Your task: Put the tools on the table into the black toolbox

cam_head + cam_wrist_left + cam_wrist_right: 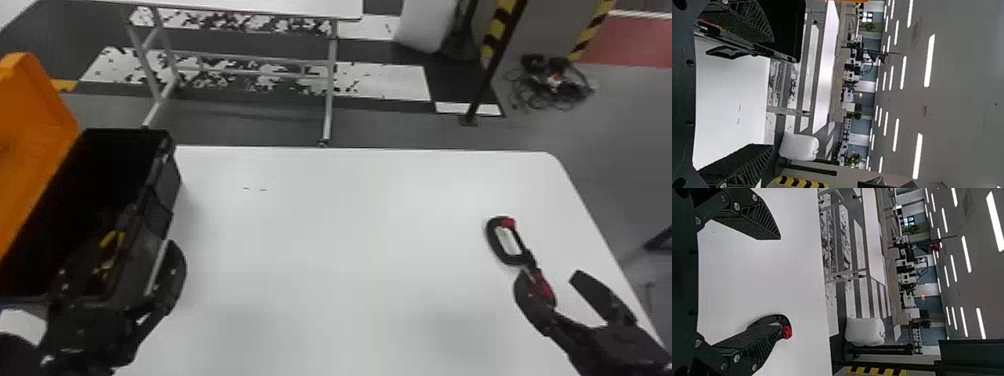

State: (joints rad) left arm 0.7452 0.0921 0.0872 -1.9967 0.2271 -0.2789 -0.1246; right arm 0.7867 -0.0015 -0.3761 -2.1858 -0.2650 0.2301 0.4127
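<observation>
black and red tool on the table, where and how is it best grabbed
Probably by the narrow neck beside the loop, from above, with the open right gripper straddling it: the tool lies flat, and the loop is much wider than the neck.

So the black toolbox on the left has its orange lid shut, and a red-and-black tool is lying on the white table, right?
Not quite: the orange lid is open, not shut. The head view shows the dark inside of the black toolbox exposed. The red-and-black tool does lie on the white table.
</observation>
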